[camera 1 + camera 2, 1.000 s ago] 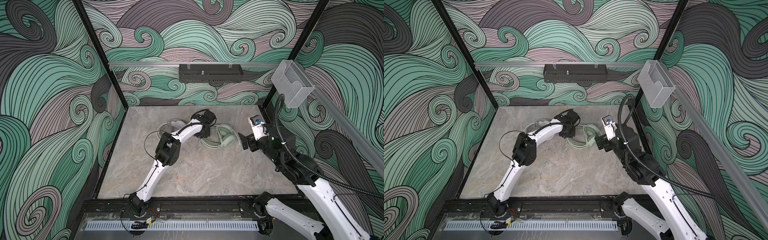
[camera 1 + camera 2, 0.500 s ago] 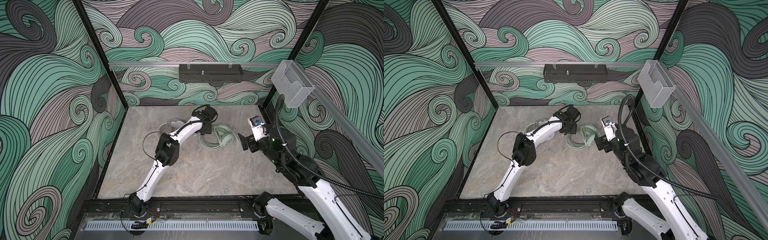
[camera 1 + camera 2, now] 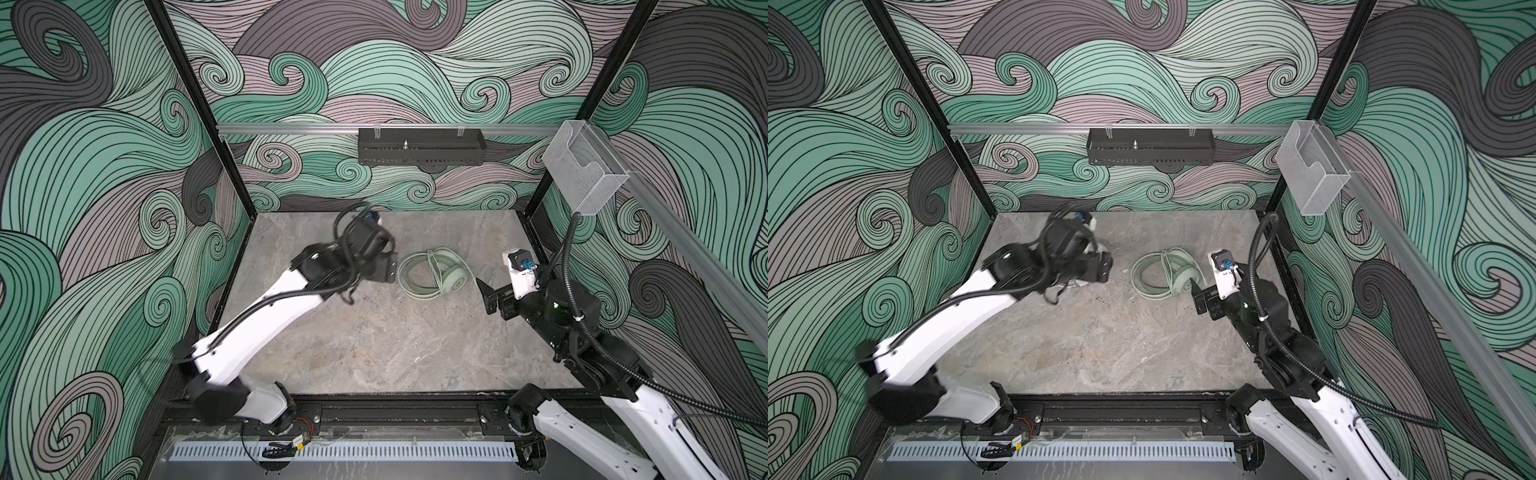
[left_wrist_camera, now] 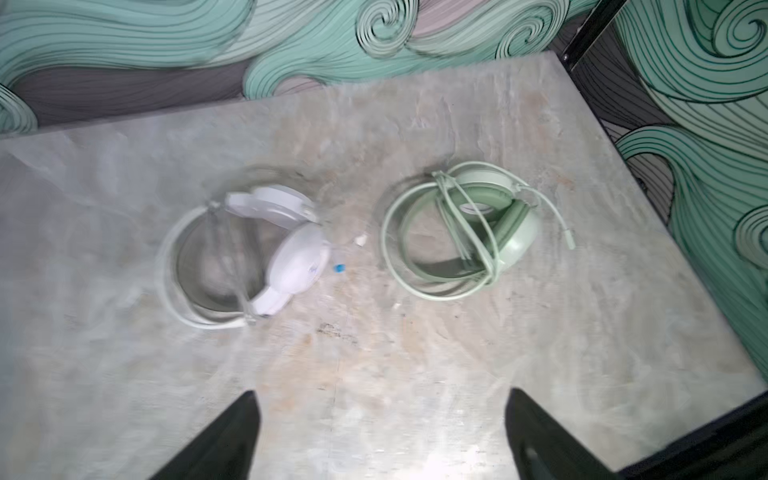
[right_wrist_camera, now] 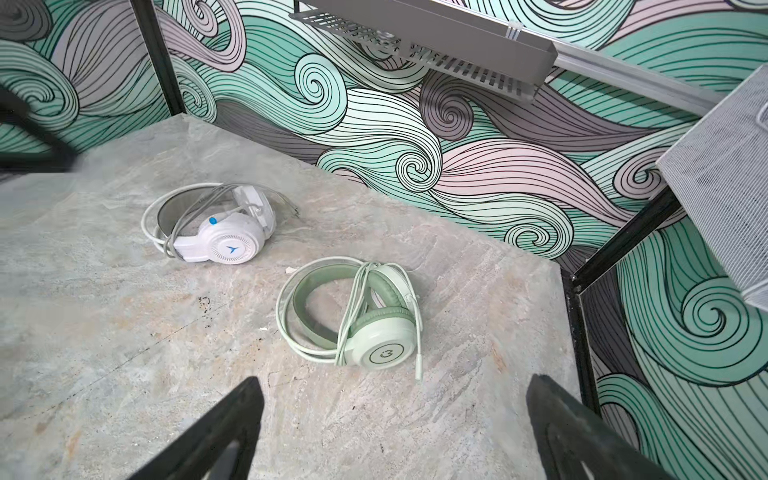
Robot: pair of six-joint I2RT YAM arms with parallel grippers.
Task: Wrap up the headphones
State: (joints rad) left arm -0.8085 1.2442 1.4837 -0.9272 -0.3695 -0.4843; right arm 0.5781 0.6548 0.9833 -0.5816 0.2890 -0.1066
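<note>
The pale mint headphones [image 3: 434, 272] [image 3: 1167, 272] lie flat at the back of the table, right of the middle. Their cable is looped across the headband [image 5: 353, 316] and the microphone sticks out beside an earcup. The white headphones [image 4: 249, 253] [image 5: 216, 224] lie to their left, cable also looped over the band; in both top views my left arm hides them. My left gripper [image 3: 384, 270] [image 4: 381, 392] hovers open above the table near the white pair and holds nothing. My right gripper [image 3: 488, 295] [image 5: 395, 378] stands open and empty, just right of the mint pair.
A black perforated tray [image 3: 419, 151] hangs on the back wall's rail. A whitish mesh box [image 3: 584, 170] is fixed on the right rail above my right arm. A small white scrap [image 4: 360, 240] lies on the table between the two headsets. Patterned walls close in three sides.
My left gripper has opened wide, and it has risen well above the table. The right arm has moved only slightly.
</note>
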